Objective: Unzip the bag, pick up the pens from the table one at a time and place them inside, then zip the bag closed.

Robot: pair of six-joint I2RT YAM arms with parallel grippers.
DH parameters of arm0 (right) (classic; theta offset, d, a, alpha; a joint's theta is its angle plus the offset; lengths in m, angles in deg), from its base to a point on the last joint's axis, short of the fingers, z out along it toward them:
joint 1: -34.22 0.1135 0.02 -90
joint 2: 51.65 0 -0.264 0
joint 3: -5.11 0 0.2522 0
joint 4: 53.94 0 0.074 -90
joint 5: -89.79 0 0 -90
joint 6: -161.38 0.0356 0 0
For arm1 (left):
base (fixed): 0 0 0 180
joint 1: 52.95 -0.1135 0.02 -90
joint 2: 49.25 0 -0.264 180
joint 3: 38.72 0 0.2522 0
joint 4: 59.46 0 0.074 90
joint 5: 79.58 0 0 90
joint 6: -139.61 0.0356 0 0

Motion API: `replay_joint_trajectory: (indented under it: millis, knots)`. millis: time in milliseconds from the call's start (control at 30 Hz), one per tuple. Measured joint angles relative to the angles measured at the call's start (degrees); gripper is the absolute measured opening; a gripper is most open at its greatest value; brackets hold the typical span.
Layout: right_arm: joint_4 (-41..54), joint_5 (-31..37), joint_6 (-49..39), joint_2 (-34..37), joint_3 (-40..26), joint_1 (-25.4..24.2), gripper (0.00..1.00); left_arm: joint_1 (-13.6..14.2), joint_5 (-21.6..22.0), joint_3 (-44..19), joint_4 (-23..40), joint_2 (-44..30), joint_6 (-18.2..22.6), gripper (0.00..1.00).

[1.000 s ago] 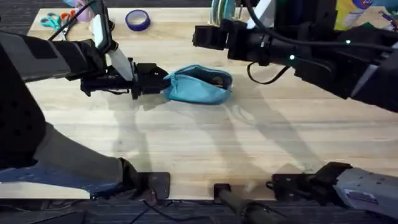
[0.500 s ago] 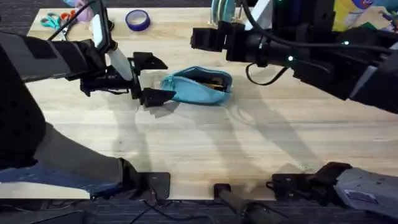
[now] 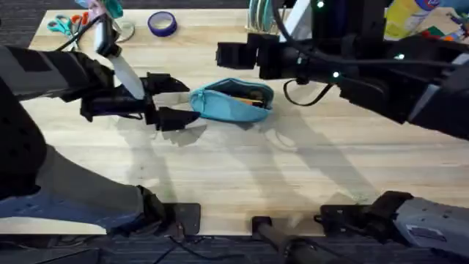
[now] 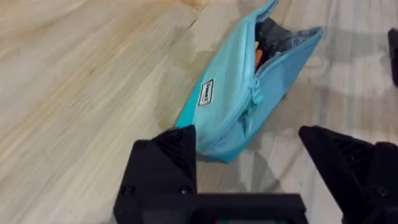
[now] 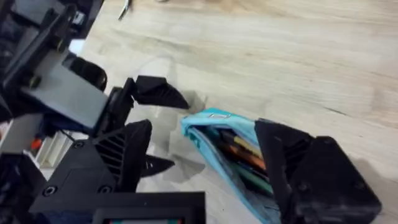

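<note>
Lying unzipped on table (image 3: pixel 242 169): bag (image 3: pixel 231 103) | pens (image 5: pixel 239 152) inside | left gripper (image 3: pixel 176 99) spread | right gripper (image 5: pixel 205 155) spread

A robot lab workbench: wooden table (image 3: pixel 293 183) (scissors (image 3: pixel 62 24), tape roll (image 3: pixel 162 23) behind).

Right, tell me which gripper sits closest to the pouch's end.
The left gripper, open, just off the bag's end nearest it. The right gripper hovers farther back, beyond the bag.

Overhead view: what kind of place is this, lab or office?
Likely a robot lab bench: wooden table with stationery, a teal pencil bag, a tape roll, scissors, between two arms.
</note>
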Motion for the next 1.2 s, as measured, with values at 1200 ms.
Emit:
replay_joint_trajectory:
  millis: [1200]
  knots:
    - [8.22, 12.71, -1.21, 0.02, -0.1, 21.31, 0.997, -8.06, 8.02, -9.51, 18.77, 0.0, 33.8, 0.993]
